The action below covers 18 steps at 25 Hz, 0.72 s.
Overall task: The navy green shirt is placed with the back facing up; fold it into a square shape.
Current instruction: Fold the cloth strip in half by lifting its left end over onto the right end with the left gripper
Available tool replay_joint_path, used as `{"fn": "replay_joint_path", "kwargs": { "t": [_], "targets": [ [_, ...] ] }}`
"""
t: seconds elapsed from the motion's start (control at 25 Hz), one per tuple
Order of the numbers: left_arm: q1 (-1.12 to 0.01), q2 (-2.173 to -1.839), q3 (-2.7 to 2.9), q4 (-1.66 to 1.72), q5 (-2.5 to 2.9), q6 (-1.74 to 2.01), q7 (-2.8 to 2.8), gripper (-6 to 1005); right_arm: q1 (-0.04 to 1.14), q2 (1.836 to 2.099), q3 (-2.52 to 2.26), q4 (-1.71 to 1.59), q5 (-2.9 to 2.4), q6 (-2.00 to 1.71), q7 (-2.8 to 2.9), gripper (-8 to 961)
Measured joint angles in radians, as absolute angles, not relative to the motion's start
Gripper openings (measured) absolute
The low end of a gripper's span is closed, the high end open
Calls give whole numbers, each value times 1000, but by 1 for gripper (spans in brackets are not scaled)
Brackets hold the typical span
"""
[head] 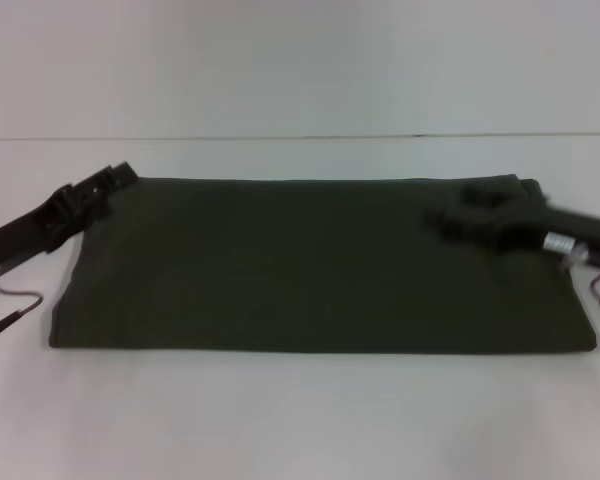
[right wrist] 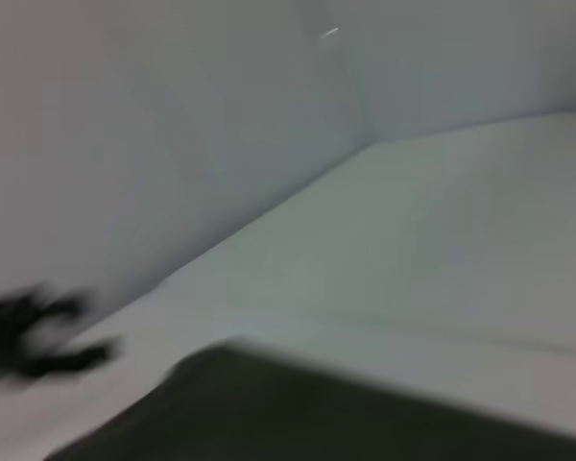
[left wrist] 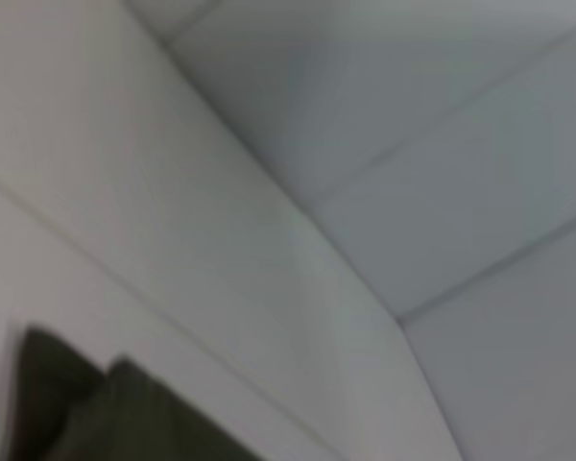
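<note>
Shirt (head: 320,265) folded to a wide band on the white table (head: 300,420), 2 grippers at its far corners.

The shirt lies flat, plain side up, across the table's middle. Left gripper (head: 115,180) sits at the far left corner, right gripper (head: 470,212) over the far right corner; the right one is open and has released the cloth, but whether the left one grasps cloth or is released, I cannot tell. Both wrist views show a shirt edge, the table and the wall (head: 300,60), the right one also the blurred left gripper.

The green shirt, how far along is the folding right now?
Partway. The navy green shirt already lies as a wide flat band on the table, no sleeves showing. In hand: the left gripper and right gripper sit at its far corners. Left: folding the band's ends inward to make a square.
</note>
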<state>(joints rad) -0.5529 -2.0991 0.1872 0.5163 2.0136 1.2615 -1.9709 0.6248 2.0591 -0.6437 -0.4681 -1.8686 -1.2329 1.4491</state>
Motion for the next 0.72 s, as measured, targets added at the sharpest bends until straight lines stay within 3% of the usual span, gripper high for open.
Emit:
{"fn": "replay_joint_path", "kwargs": {
  "t": [0.04,0.24,0.72],
  "targets": [
    [-543,-2095,192,544,2045,1301,-2020,739,615,2061,-689,-483,-1869,-1266,1429,919],
    [-531,-2061,192,631,2206,1438,-2236,947,571,2076,-834,-524,-1870,-1356,1319,925],
    [-556,-2065,293,586,2253,1210,-2248,952,564,2089,-858,-501,-1870,-1341,1273,930]
  ]
}}
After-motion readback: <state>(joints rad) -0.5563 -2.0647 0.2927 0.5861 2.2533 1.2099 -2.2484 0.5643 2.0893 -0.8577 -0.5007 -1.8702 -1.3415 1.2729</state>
